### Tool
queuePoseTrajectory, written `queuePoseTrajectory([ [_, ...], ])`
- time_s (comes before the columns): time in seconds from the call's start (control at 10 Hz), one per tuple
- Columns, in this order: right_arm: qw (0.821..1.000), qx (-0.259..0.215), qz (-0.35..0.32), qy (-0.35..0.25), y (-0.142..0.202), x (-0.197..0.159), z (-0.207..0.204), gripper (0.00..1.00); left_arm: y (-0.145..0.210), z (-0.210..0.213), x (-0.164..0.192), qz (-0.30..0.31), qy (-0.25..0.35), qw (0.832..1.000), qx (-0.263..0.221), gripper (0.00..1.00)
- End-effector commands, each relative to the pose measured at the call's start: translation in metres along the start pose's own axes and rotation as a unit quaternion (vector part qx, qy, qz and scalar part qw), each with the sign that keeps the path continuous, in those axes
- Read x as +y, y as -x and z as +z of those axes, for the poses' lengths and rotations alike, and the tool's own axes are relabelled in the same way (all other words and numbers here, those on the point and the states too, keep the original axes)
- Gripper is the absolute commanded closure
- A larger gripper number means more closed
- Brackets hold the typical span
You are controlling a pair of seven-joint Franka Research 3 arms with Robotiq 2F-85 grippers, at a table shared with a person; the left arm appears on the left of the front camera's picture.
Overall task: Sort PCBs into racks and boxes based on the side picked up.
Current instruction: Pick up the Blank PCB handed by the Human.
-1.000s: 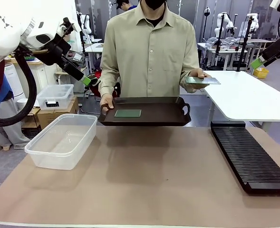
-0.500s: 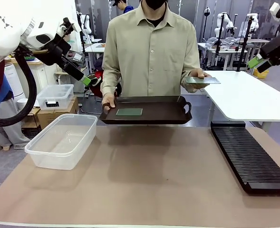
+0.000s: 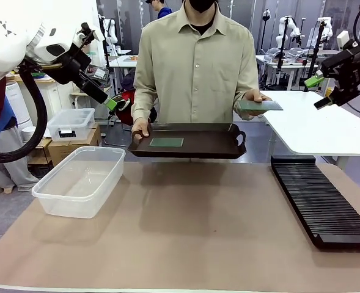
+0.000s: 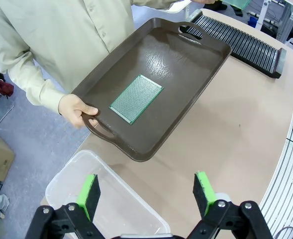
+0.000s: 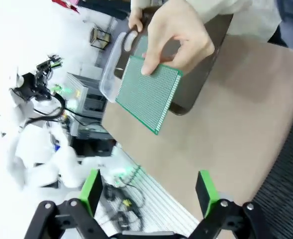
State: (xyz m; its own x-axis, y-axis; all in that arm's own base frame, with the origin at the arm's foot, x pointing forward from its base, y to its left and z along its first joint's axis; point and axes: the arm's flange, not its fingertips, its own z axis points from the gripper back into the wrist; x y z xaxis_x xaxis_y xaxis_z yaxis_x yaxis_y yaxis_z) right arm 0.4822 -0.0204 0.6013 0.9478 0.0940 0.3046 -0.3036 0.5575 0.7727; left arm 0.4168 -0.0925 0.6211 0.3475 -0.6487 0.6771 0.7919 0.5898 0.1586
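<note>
The left claw [image 4: 146, 191] stands open, its green pads wide apart with nothing between them. Straight under it in the left wrist view lies the clear tub [image 4: 111, 199], its rolled rim nearest the pads. Just past that rim comes a corner of the dark brown tray [image 4: 196, 74], which a person's hand [image 4: 76, 109] grips by one handle above the table edge. One PCB [image 4: 136, 98] lies flat near the middle of the tray, clear of its raised walls on all sides. Far beyond the tray's other handle sits the black rack [image 4: 241, 42].

In the front view, bare brown table [image 3: 198, 244] stretches wide between tub and rack.

The right claw [image 5: 147, 188] is open too and holds nothing. Ahead of it, well apart, the person's other hand [image 5: 178, 37] pinches the second PCB [image 5: 148, 94] by one short edge. The board's three other edges are free, and its far corner points towards the claw. Behind the board lie the tray and then the tub.
</note>
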Motion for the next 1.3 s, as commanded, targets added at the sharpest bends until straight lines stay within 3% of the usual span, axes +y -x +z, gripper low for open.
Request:
queuePoseTrajectory([
  [0.0, 0.997, -0.011, -0.062, -0.044, -0.012, -0.009, -0.014, 0.00, 0.002, -0.001, 0.000, 0.003, 0.002, 1.000, 0.000, 0.00],
  [0.3, 0.993, -0.030, -0.083, -0.072, -0.024, -0.041, -0.036, 0.00, 0.002, -0.001, 0.000, 0.003, 0.002, 1.000, 0.000, 0.00],
  [0.4, 0.997, -0.046, -0.045, -0.052, -0.026, -0.039, -0.032, 0.00, 0.002, -0.001, 0.000, 0.003, 0.002, 1.000, 0.000, 0.00],
  [0.5, 0.995, -0.010, -0.073, -0.062, -0.018, -0.041, -0.034, 0.00, 0.002, -0.001, 0.000, 0.003, 0.002, 1.000, 0.000, 0.00],
  [0.8, 0.995, -0.019, -0.070, -0.061, -0.022, -0.045, -0.037, 0.00, 0.002, -0.001, 0.000, 0.003, 0.002, 1.000, 0.000, 0.00],
  [1.0, 0.986, -0.029, -0.085, -0.138, -0.042, -0.068, -0.045, 0.00, 0.002, -0.001, 0.000, 0.003, 0.002, 1.000, 0.000, 0.00],
  [1.2, 0.980, -0.024, -0.091, -0.173, -0.054, -0.077, -0.058, 0.00, 0.002, -0.001, 0.000, 0.003, 0.002, 1.000, 0.000, 0.00],
])
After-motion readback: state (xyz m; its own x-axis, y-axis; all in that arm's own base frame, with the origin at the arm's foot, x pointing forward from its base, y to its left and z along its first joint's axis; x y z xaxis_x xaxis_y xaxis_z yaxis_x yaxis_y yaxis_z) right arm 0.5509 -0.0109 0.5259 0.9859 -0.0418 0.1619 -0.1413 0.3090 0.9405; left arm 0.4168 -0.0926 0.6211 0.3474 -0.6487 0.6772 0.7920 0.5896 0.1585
